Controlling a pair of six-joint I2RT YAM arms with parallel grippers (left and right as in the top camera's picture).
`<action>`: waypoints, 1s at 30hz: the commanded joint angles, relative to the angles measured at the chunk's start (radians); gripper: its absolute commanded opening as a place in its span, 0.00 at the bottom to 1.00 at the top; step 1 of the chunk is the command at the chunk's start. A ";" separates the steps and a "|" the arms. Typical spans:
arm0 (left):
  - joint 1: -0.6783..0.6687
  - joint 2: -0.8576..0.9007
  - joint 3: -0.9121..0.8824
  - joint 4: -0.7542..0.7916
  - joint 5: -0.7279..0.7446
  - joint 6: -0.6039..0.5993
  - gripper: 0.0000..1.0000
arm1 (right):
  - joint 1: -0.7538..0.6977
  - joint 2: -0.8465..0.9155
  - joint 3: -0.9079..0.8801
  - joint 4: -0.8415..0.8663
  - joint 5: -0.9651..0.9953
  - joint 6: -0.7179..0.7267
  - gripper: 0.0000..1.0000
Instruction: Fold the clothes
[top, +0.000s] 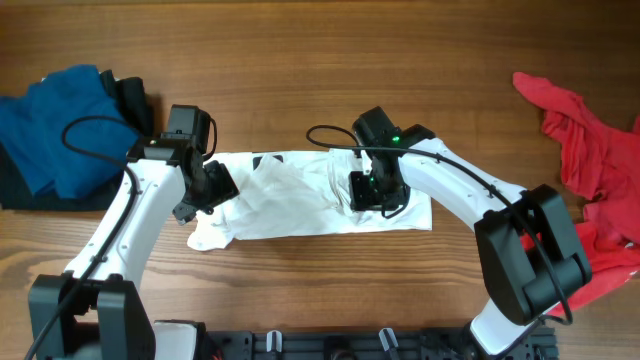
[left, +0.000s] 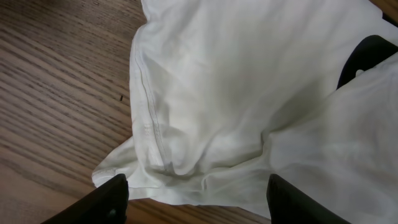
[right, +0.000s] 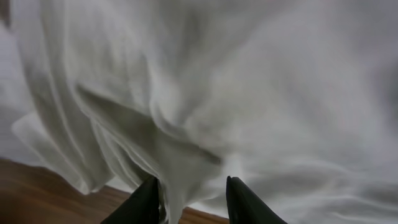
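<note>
Soft, limp white T-shirt (top: 290, 205): left pincer (left: 197, 186) spread above its hemmed corner, right pincer (right: 193, 186) part open around a middle fold; I'd grab the hems.

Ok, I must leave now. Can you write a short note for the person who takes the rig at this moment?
Left claw: open, over the left end of the white shirt, holding nothing.
Right claw: half closed around a fold of that shirt; firm grip not certain.
Blue clothes lie far left, red clothes far right, not folded.
Done: shirt folded to a long strip.
To do: fold it shorter, then the others.
</note>
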 joint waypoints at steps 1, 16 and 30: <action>-0.003 -0.003 0.006 0.000 0.011 0.016 0.71 | 0.004 0.023 -0.004 0.007 -0.189 -0.129 0.36; -0.003 -0.003 0.006 -0.001 0.011 0.016 0.73 | 0.004 0.022 -0.003 -0.019 -0.111 -0.123 0.38; -0.003 -0.003 0.006 -0.001 0.012 0.016 0.73 | 0.004 0.023 -0.012 -0.022 -0.076 -0.137 0.04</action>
